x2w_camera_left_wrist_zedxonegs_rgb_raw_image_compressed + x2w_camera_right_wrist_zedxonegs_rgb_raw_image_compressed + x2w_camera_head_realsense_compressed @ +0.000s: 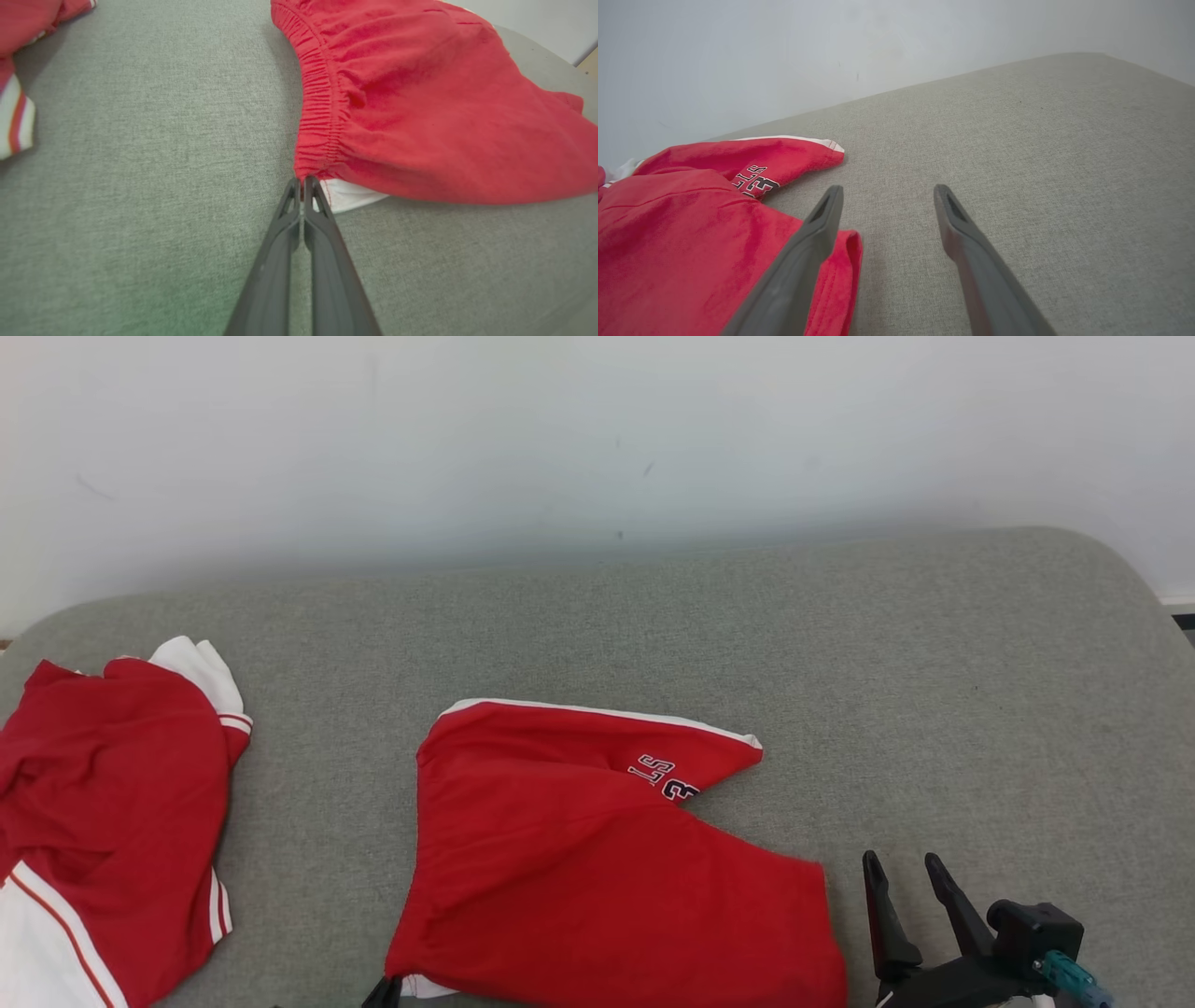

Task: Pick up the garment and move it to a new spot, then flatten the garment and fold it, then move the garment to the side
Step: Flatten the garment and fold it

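Note:
The garment is a pair of red shorts with white trim and dark lettering, lying rumpled on the grey cushion. My left gripper sits at the shorts' lower left corner. In the left wrist view its fingers are pressed together, and the left gripper pinches the corner of the gathered waistband of the garment. My right gripper stands open just right of the shorts' lower right edge. In the right wrist view the right gripper has bare cushion between its fingers, its left finger over the hem of the garment.
A second red and white garment lies crumpled at the cushion's left end, also seen as the striped cloth. A pale wall rises behind the cushion. Bare grey fabric stretches to the right and behind the shorts.

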